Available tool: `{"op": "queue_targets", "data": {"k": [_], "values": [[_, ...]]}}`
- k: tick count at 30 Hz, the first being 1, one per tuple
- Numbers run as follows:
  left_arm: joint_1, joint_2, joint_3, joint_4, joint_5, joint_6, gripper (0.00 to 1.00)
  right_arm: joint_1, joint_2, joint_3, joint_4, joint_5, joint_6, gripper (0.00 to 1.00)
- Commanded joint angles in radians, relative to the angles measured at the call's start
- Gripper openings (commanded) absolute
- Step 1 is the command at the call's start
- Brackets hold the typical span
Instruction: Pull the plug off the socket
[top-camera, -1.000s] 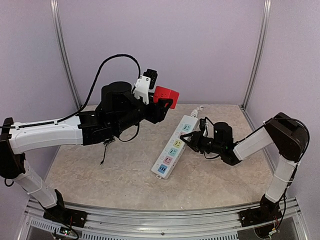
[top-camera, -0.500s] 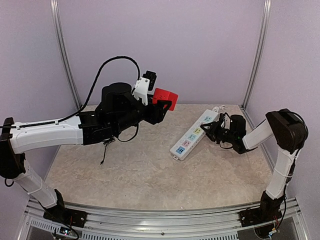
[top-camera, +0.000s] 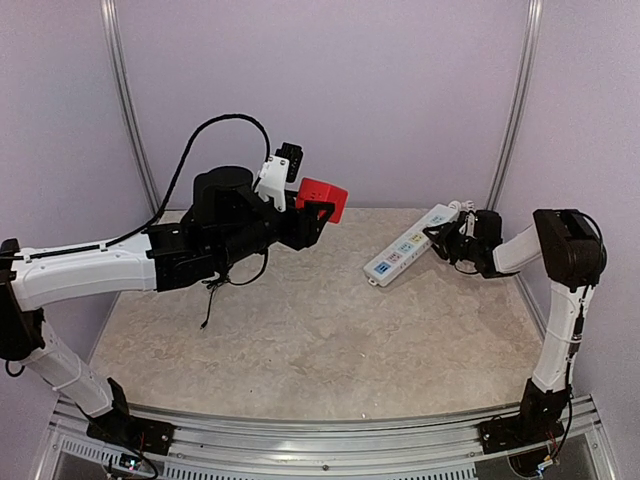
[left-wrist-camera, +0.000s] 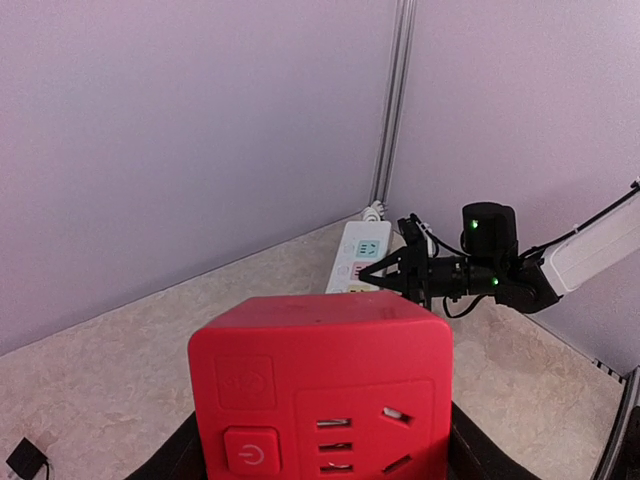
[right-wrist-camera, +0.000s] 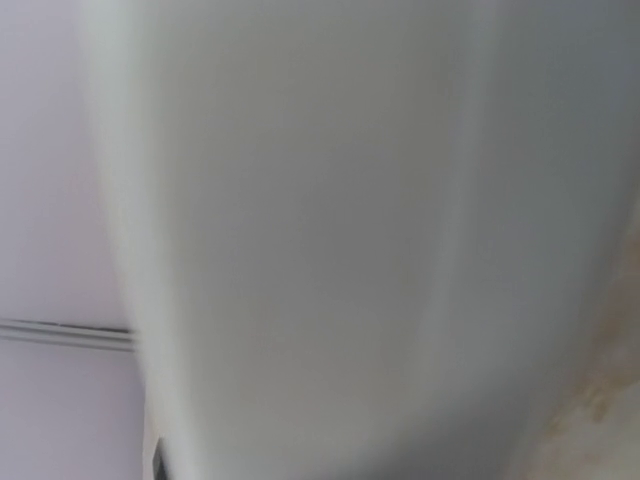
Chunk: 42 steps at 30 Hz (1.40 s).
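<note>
The plug is a red cube (top-camera: 322, 199) with a power button and outlet slots on its face (left-wrist-camera: 320, 390). My left gripper (top-camera: 318, 212) is shut on it and holds it high above the table's back middle, free of the socket; its black fingers (left-wrist-camera: 470, 455) flank the cube. The socket, a long white power strip (top-camera: 405, 245) with pastel outlet faces, is at the back right, also in the left wrist view (left-wrist-camera: 358, 258). My right gripper (top-camera: 443, 238) is shut on its far end. A blurred white surface of the strip (right-wrist-camera: 320, 240) fills the right wrist view.
The strip's white cord (top-camera: 455, 207) curls by the back right corner post (top-camera: 510, 120). Purple walls close the back and sides. A thin black cable (top-camera: 205, 305) dangles from the left arm to the table. A metal rail (top-camera: 320, 445) runs along the front edge.
My right gripper has dragged the power strip from the table's middle right to the back right corner. The left gripper with the red cube has shifted slightly left.
</note>
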Motion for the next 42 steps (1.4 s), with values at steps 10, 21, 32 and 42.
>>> {"op": "queue_targets", "data": {"k": [10, 21, 32, 42], "values": [[0.024, -0.052, -0.029, 0.019, 0.029, -0.036, 0.05, -0.050, 0.114, 0.038, -0.212, 0.081, -0.233, 0.42], [0.064, -0.061, -0.028, -0.025, 0.048, -0.092, 0.06, -0.052, 0.068, 0.001, -0.255, 0.075, -0.212, 0.73], [0.154, -0.085, -0.032, -0.128, 0.042, -0.211, 0.06, -0.051, -0.101, -0.057, -0.423, 0.142, -0.291, 1.00], [0.243, -0.127, -0.094, -0.213, 0.089, -0.320, 0.09, 0.023, -0.311, -0.160, -0.485, 0.181, -0.439, 1.00]]}}
